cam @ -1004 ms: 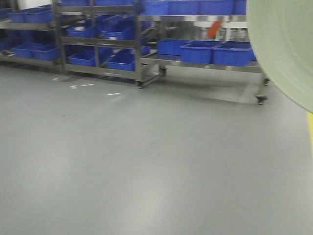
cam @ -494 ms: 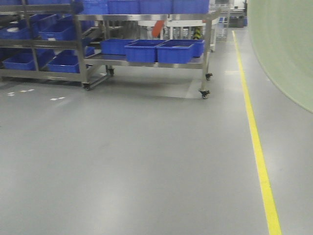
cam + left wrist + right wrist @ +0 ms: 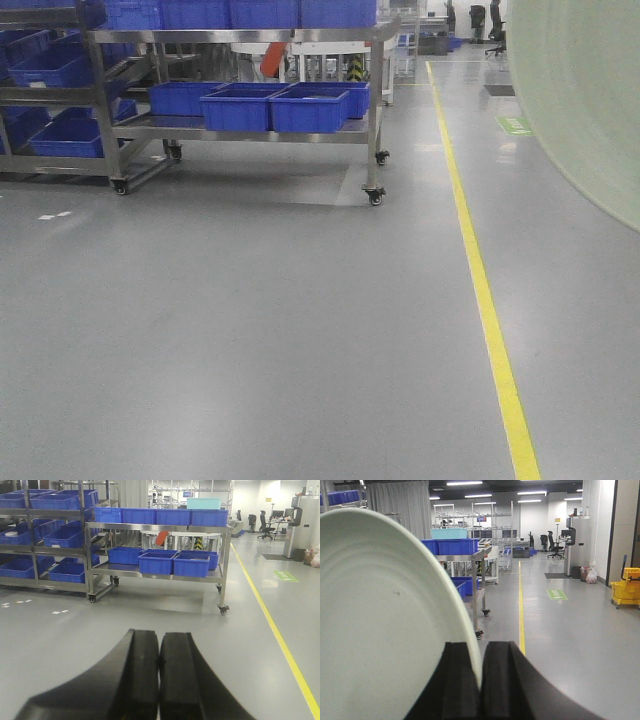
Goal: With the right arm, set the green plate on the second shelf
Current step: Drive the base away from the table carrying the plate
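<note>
Racks [image 3: 240,133] of steel on castors stand at the far left, loaded with blue bins [image 3: 308,110]. The left gripper [image 3: 159,640] points that way with its two black fingers pressed flat together and nothing between them. Right of the racks, a yellow line [image 3: 479,280] runs along the grey floor [image 3: 250,330] from near to far. Further right, the green plate [image 3: 385,610] is held on edge, almost upright. The right gripper [image 3: 481,652] is closed on the plate's rim, and the plate's pale ringed inside fills the left of the wrist view. From the front it blocks the upper right corner.

This looks like the carrying stage, with no shelf in reach yet. Only a thin pinch on the rim holds the plate, so the base should probably roll and turn gently while the fingers stay firmly clamped. The plate will likely need tipping flat before it slides onto a shelf. Which shelf is meant cannot be told from here.

Compared with a second ago, the front view has swung right. The racks have slid leftward, and the yellow line, then barely at the right edge, now runs well inside the frame. The plate keeps its corner.
</note>
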You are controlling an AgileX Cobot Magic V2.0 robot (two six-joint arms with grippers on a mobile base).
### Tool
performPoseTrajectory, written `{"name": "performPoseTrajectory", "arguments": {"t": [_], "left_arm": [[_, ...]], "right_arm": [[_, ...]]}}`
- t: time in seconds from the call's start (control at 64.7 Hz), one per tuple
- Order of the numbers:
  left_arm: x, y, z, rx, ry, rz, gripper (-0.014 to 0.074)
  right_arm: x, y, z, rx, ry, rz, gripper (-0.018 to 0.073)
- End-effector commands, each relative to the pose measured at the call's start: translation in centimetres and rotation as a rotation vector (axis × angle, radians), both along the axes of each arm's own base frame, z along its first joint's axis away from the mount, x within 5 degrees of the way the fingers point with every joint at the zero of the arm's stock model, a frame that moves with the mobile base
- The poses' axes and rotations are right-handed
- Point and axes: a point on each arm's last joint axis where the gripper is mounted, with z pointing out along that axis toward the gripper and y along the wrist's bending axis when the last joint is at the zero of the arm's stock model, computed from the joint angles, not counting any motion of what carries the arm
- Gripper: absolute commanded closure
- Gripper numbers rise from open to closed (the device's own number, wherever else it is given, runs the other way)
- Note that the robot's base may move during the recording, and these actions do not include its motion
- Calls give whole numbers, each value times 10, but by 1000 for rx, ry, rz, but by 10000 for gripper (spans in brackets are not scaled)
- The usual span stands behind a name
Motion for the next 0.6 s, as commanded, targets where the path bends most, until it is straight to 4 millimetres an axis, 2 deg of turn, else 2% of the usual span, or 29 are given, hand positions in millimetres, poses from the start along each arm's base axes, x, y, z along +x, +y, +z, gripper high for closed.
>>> {"name": "performPoseTrajectory", "arguments": {"t": [0.0, 0.587], "left_arm": [[0, 0, -6, -15, -59, -6, 466], [0, 0, -6, -15, -59, -6, 466]], "right_arm": [[-5, -1, 20, 15, -141, -11, 508], [-5, -1, 20, 15, -141, -11, 508]]}}
